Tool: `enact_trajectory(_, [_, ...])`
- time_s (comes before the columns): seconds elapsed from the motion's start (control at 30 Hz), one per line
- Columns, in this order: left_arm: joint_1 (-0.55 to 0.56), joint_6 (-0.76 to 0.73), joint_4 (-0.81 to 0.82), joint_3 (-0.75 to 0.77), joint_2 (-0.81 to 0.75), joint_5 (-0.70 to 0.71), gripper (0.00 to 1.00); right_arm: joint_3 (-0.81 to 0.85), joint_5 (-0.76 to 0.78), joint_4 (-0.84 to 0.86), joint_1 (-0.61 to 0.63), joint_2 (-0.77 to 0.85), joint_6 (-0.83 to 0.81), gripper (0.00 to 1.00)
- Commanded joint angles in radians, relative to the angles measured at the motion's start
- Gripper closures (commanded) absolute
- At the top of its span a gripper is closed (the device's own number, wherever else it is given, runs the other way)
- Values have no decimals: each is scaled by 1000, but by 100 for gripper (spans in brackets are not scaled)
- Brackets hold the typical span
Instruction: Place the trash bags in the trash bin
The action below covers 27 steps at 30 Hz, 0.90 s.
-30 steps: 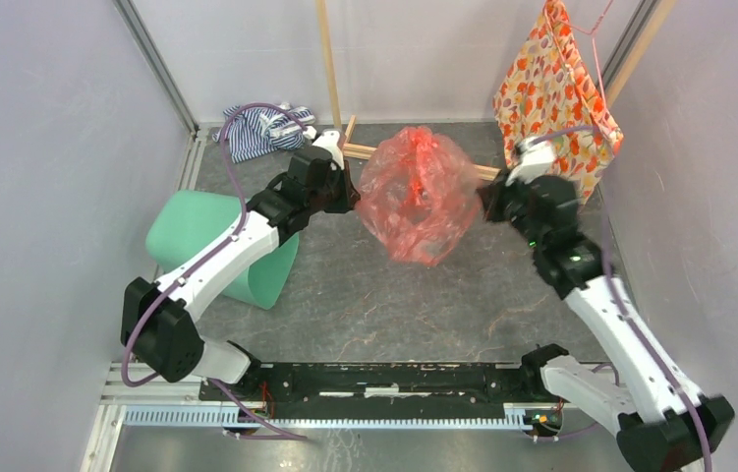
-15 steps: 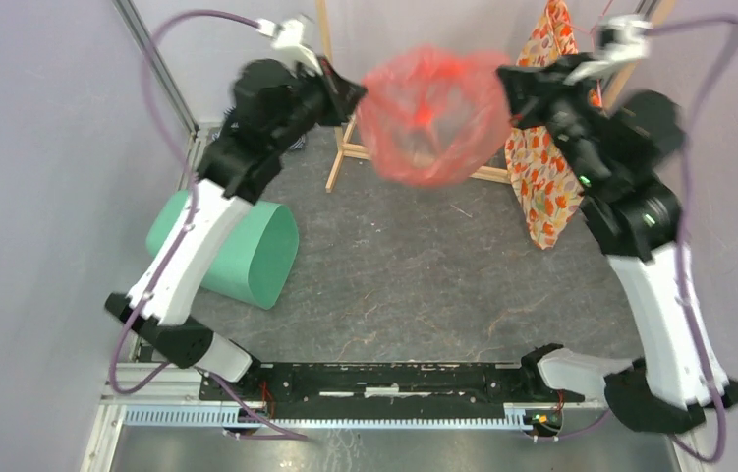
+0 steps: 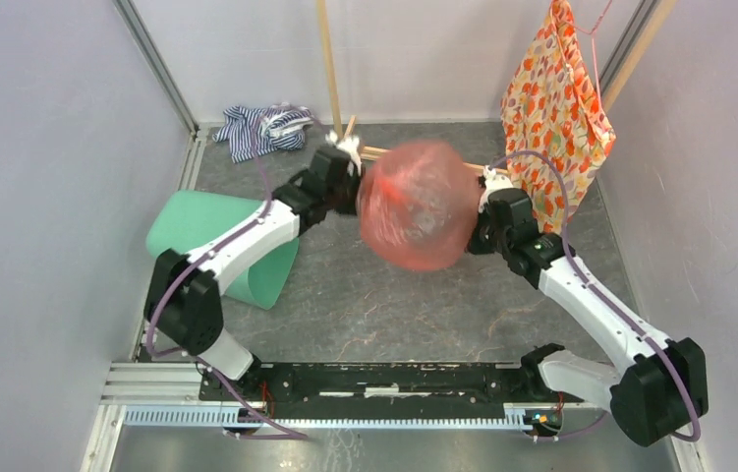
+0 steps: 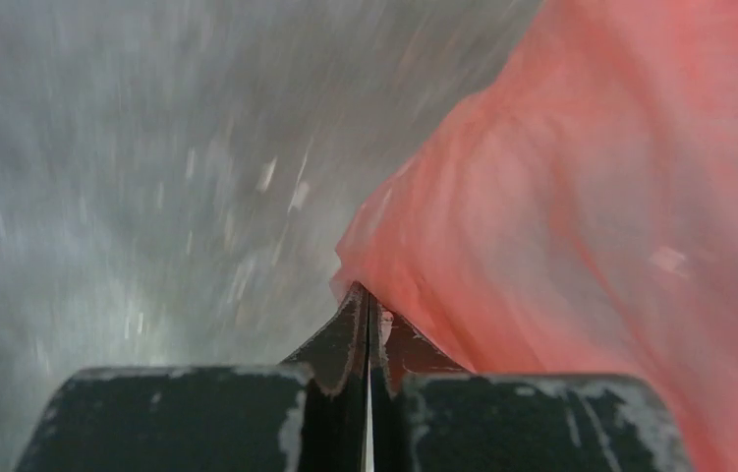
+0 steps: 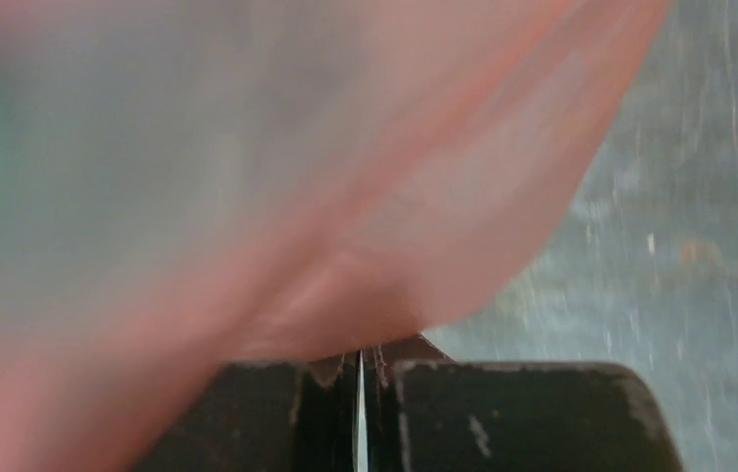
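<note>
The red-orange trash bag [image 3: 416,203] hangs puffed up between my two grippers over the middle of the floor, blurred by motion. My left gripper [image 3: 353,187] is shut on the bag's left rim [image 4: 384,265]. My right gripper [image 3: 478,221] is shut on its right rim [image 5: 345,315]. The bag fills most of the right wrist view. The mint-green trash bin [image 3: 198,231] lies on its side at the left, under my left arm, apart from the bag.
An orange floral cloth [image 3: 553,98] hangs at the back right. A striped cloth [image 3: 261,126] lies at the back left. A wooden stand [image 3: 330,59] rises behind the bag. Walls close in on both sides.
Both arms rose high with the bag half a second ago and have now swung back down. The bag has ballooned rounder and sits low between the grippers again.
</note>
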<state>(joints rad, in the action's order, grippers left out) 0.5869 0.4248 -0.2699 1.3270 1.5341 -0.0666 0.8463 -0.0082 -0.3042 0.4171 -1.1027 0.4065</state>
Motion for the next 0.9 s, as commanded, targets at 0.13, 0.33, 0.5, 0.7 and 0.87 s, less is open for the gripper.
enact_trajectory(0.13, [4,9,-63,-48,-106,-21,98,232,52,-97,1,116,-34,100])
enact_trajectory(0.33, [1,16,-191,24,-58,-32,98,287,144,-192,1,99,-80,100])
enact_trajectory(0.5, [1,32,-227,-20,-7,-121,98,59,111,-169,0,62,-84,100])
enact_trajectory(0.7, [27,68,-174,-179,-89,-209,98,-132,39,-154,14,154,-42,100])
enact_trajectory(0.87, [47,87,-187,-164,-218,-230,98,74,59,-287,16,219,-60,100])
